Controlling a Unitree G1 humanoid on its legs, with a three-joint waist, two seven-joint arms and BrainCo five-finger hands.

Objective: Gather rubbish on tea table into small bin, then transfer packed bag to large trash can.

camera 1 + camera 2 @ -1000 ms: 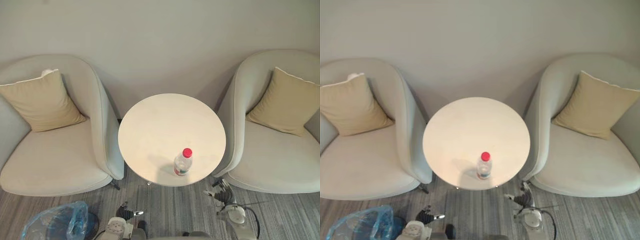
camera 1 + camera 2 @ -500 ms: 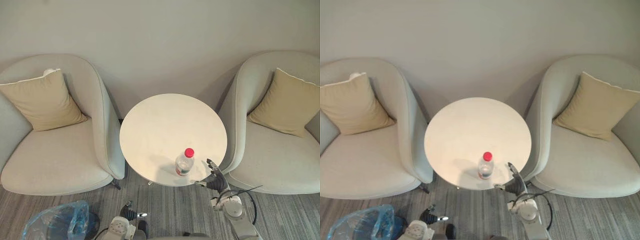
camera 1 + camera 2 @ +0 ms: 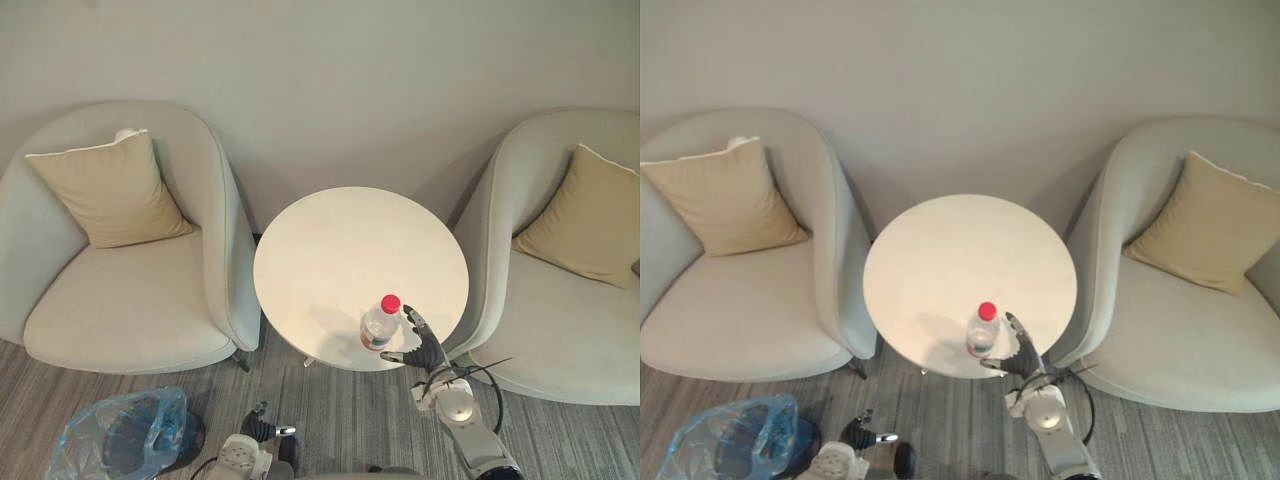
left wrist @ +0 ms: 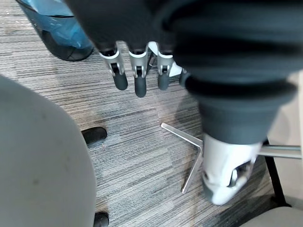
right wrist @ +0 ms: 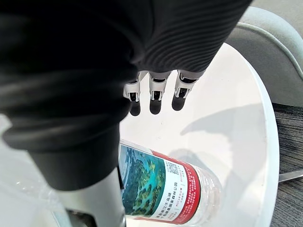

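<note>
A clear plastic bottle with a red cap and a printed label stands upright near the front edge of the round white tea table. My right hand is open at the table's front edge, just right of the bottle. In the right wrist view the bottle sits between the thumb and the straight fingers, which are not closed on it. My left hand hangs low over the carpet with its fingers relaxed and holding nothing. The small bin, lined with a blue bag, stands on the floor at the lower left.
Two grey armchairs flank the table, the left one and the right one, each with a tan cushion. The table's metal leg spreads over the striped carpet. A plain wall runs behind.
My right hand has risen a little and moved to the table's front edge beside the bottle. The camera has shifted, so the whole scene sits further right.
</note>
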